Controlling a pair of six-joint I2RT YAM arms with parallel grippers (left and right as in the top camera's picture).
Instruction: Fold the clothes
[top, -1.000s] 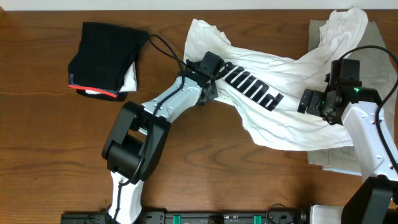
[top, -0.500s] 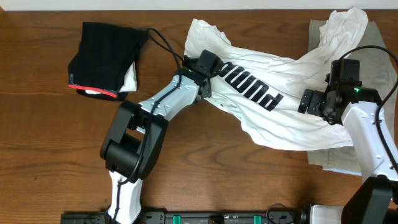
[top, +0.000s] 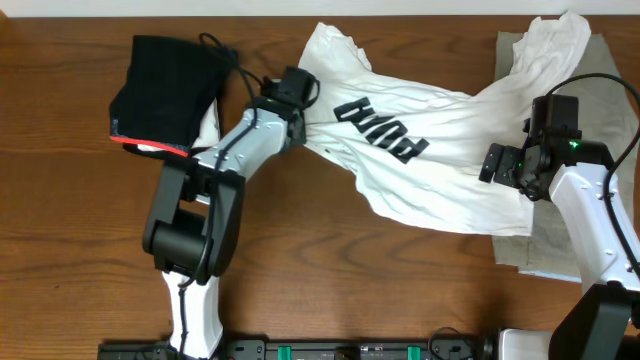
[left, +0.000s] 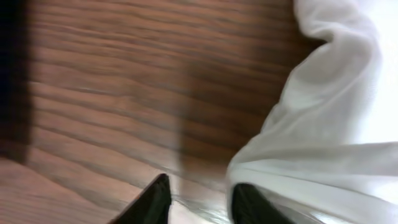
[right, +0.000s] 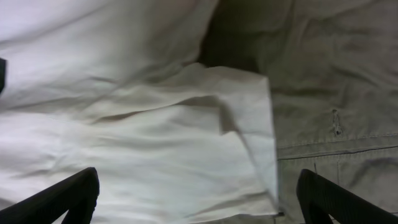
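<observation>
The white T-shirt with its black print lies crumpled across the middle and right of the table. My left gripper is at the shirt's left edge. In the left wrist view its fingers stand narrowly apart, with blurred white cloth in the gap and draped over the right finger. My right gripper hangs wide open over the shirt's right part. The right wrist view shows the shirt's hem lying on the grey-beige garment, with the right gripper holding nothing.
A folded black garment with a red edge sits at the far left, something white tucked beside it. The grey-beige garment lies flat at the right edge under the shirt. Bare wooden table runs along the front.
My left gripper has swung left and away, dragging the shirt's left side with it. The print now sits further left and the cloth is stretched flatter. The right arm has not moved.
</observation>
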